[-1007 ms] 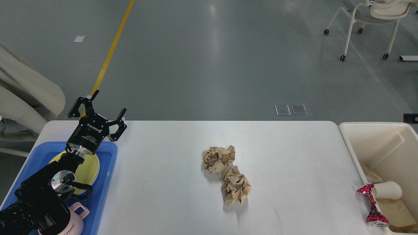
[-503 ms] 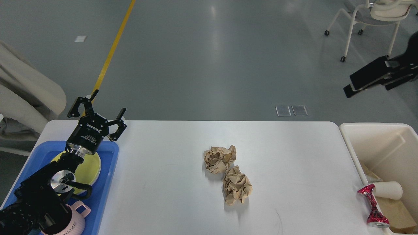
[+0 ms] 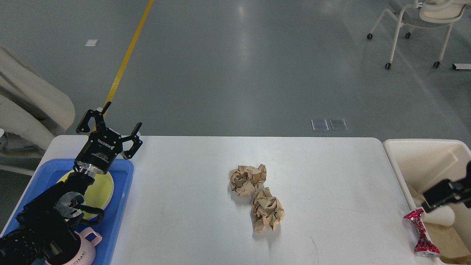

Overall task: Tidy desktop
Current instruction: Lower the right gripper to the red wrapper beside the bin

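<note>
Blue tray beneath left tool (image 3: 112,123)

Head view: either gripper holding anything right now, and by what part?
Left gripper is open and empty above the blue tray. Right gripper shows only as a dark end over the cream bin; its fingers cannot be told apart, so a hold cannot be told.
</note>
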`<state>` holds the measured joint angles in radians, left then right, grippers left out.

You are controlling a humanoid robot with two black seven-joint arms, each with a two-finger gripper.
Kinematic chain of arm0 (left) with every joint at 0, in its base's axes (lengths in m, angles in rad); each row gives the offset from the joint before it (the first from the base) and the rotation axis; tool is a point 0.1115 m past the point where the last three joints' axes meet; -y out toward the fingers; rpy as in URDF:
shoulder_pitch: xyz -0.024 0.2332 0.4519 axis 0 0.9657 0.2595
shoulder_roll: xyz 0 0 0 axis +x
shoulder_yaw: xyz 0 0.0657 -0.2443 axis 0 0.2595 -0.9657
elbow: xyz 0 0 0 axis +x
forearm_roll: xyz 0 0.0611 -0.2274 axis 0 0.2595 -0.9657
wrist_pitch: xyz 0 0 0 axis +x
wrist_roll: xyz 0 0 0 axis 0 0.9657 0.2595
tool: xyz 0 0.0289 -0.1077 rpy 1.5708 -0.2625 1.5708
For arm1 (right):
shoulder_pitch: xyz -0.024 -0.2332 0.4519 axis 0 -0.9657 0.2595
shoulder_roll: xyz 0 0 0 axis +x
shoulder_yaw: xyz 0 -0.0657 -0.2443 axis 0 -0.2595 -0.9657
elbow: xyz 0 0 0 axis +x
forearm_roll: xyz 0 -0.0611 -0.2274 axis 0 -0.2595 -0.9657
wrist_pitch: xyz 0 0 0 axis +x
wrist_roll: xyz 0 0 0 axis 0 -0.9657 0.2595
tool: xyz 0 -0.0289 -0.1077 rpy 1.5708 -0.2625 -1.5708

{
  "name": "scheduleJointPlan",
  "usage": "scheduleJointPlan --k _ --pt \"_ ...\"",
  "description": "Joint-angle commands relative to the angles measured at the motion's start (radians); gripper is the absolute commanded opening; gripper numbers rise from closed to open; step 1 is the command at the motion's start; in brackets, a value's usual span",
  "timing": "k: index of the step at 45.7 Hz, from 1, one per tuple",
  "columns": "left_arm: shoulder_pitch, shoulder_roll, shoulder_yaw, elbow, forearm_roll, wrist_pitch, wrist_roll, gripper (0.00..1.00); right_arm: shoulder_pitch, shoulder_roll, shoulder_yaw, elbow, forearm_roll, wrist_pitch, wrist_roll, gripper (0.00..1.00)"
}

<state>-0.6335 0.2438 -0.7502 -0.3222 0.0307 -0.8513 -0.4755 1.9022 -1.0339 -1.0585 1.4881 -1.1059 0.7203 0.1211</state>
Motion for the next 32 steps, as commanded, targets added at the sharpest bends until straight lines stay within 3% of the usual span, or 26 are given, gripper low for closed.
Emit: scheduleJointPlan --k 1,5,9,18,32 --pt "0.000 0.000 0.000 0.000 0.000 0.000 0.000 1.00 -0.312 -0.002 0.067 -0.116 -0.042 -0.238 -0.034 1.00" --pt "0.000 -0.001 0.000 0.000 0.000 0.000 0.000 1.00 -0.509 0.054 0.155 -0.238 -0.029 -0.379 -0.066 1.00" --pt "0.000 -0.001 0.000 0.000 0.000 0.000 0.000 1.00 -0.696 0.132 0.262 -0.377 0.020 -0.469 -0.069 1.00" --pt "0.000 -0.001 0.000 0.000 0.000 0.000 0.000 1.00 -0.890 0.239 0.422 -0.548 0.066 -0.513 -0.069 1.00" --pt "0.000 -0.001 0.000 0.000 0.000 0.000 0.000 1.00 -0.977 0.307 0.436 -0.664 0.069 -0.575 -0.069 1.00"
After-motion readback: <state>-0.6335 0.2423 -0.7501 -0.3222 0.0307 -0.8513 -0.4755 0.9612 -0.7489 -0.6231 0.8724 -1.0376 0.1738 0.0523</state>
